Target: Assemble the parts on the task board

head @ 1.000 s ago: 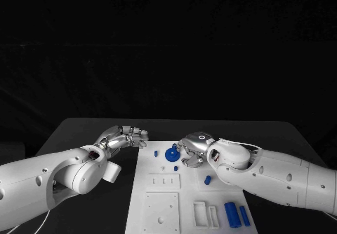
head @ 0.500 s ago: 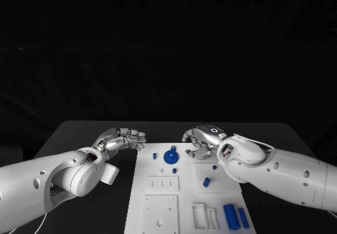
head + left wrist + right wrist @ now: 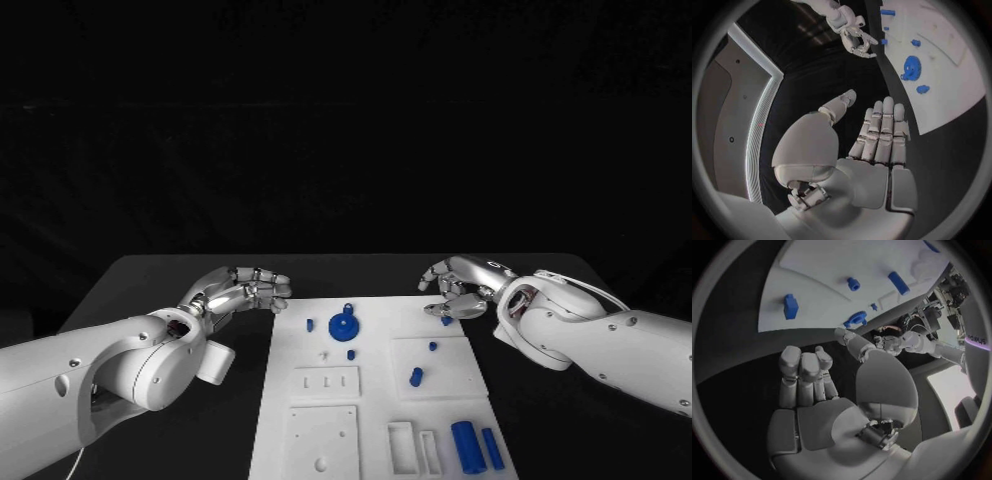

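The silver left hand (image 3: 242,288) hovers over the black table (image 3: 144,280) just beside the far left corner of the white rectangular task board (image 3: 325,400), fingers loosely curled and holding nothing. The silver right hand (image 3: 464,285), fingers parted and empty, hangs at the board's far right corner, close to a small blue peg (image 3: 446,320). On the board, between the hands, sits a blue toothed gear (image 3: 343,326); two blue cylinders (image 3: 467,442) lie at its near right.
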